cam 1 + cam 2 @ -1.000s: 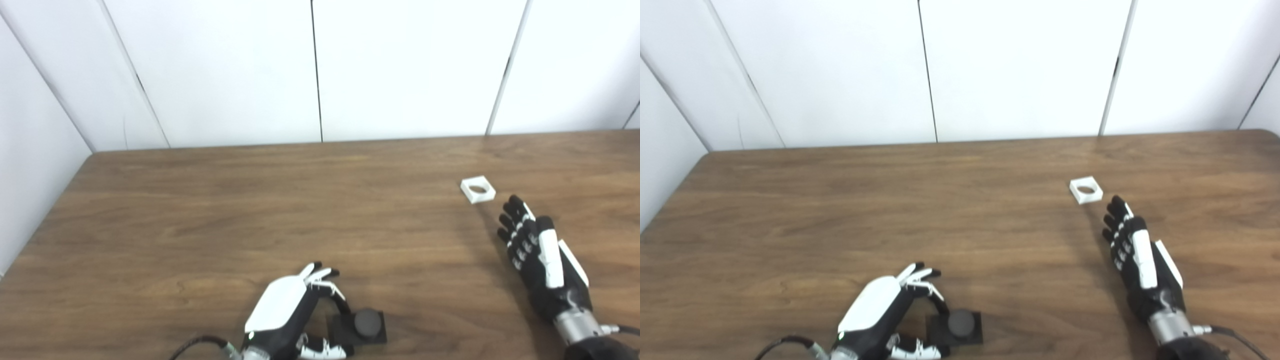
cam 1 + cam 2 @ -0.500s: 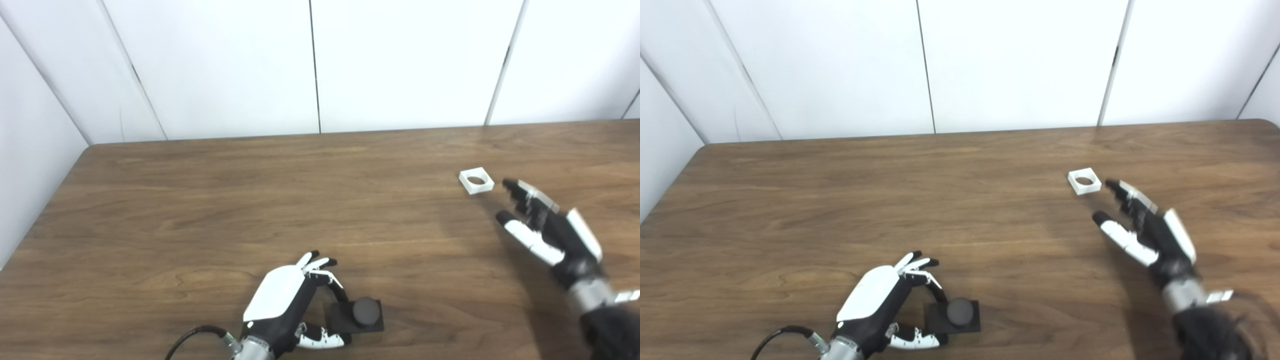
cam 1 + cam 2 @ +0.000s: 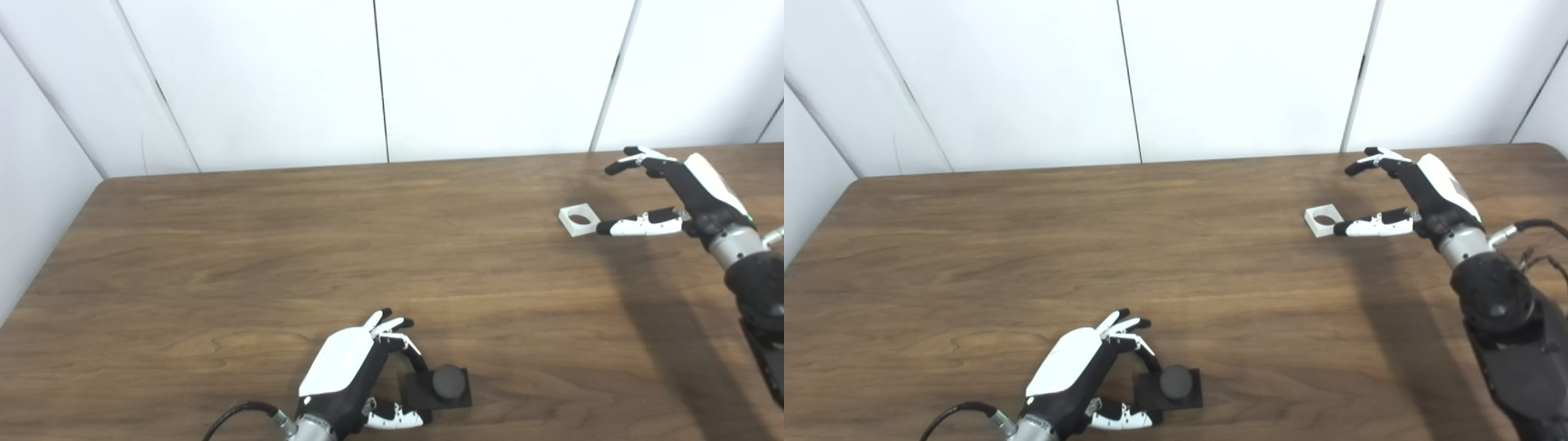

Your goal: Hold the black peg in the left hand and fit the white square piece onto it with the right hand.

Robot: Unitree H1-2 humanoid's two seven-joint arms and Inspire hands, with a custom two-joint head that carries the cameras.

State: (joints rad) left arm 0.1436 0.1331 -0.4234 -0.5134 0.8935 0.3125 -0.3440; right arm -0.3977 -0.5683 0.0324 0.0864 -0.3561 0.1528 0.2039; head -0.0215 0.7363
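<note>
The black peg is a round stub on a square black base, standing on the table near the front edge. My left hand sits just left of it, fingers and thumb curled around the base's left side; a firm grip does not show. The white square piece with a round hole lies flat at the far right. My right hand is open and raised to its right, its thumb tip next to the piece's near right corner and its fingers arched above and beyond it. Both also show in the right eye view: peg, white piece.
The brown wooden table runs to white wall panels at the back; its left edge and far right corner are in view. My right forearm comes in along the right side.
My right hand has turned and moved over to the white piece, partly closing thumb and fingers. The left hand and peg have stayed put. The camera has shifted slightly.
</note>
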